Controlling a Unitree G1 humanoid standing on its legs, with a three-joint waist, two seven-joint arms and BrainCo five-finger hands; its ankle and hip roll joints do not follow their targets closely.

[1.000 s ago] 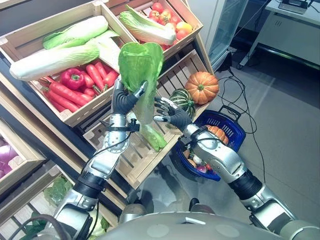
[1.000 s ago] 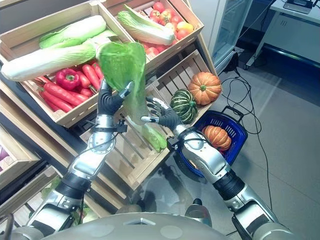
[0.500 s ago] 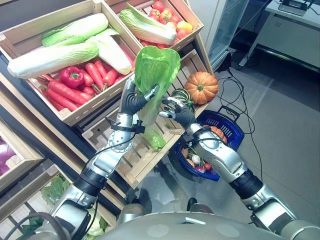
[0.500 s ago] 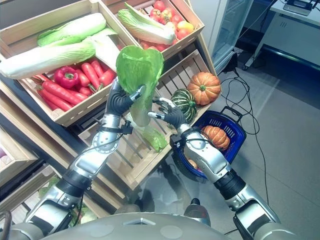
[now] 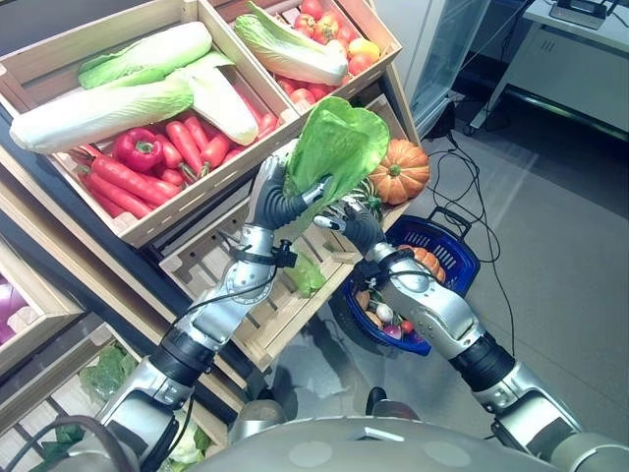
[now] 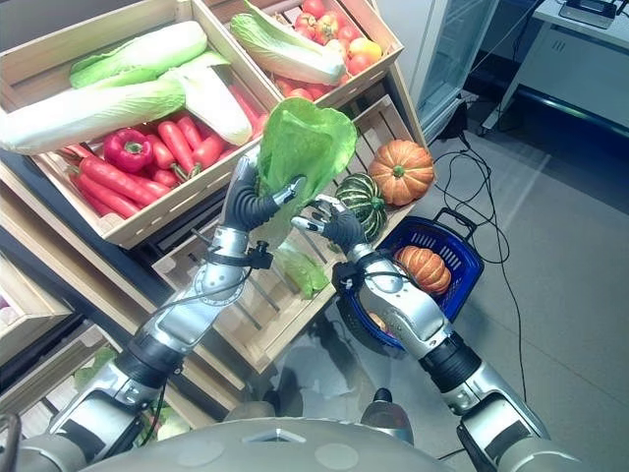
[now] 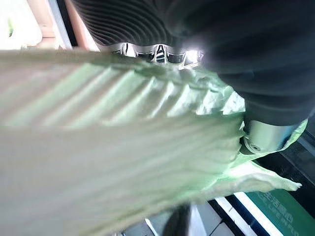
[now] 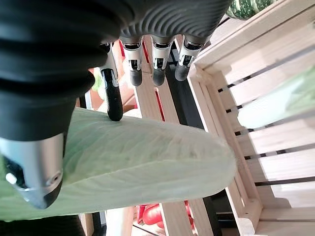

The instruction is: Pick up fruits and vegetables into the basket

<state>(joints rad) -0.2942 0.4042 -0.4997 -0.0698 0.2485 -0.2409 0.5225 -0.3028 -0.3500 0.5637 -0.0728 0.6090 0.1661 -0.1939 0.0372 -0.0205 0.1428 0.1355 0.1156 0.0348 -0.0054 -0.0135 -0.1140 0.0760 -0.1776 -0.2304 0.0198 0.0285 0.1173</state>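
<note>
Crates of produce fill the slanted wooden shelf (image 5: 211, 258): toward 10 o'clock a crate (image 5: 59, 69) of long napa cabbages (image 5: 98, 108) over red peppers (image 5: 147, 162), and at 12 o'clock another cabbage (image 5: 290, 49) beside red and yellow fruit (image 5: 344, 44). Left robot hand (image 5: 278, 202) has its fingers curled round the pale stem of a green lettuce (image 5: 336, 147), lifted clear of the shelf with its leafy end up; since a second ago it has carried the lettuce toward 3 o'clock, so the leaf now overlaps the dark green squash (image 6: 360, 201) and sits just beside the orange pumpkin (image 5: 398, 169). A second lettuce (image 5: 303, 273) lies on the slatted lower crate. Right robot hand (image 5: 352, 218) has moved in close below the held lettuce; in its wrist view the fingers (image 8: 155, 66) are loosely extended with one dark tip touching the leaf, gripping nothing. Toward 4 o'clock the blue basket (image 5: 454, 254) stands on the floor (image 5: 560, 236), holding a small pumpkin (image 6: 425, 265) and other produce.
</note>
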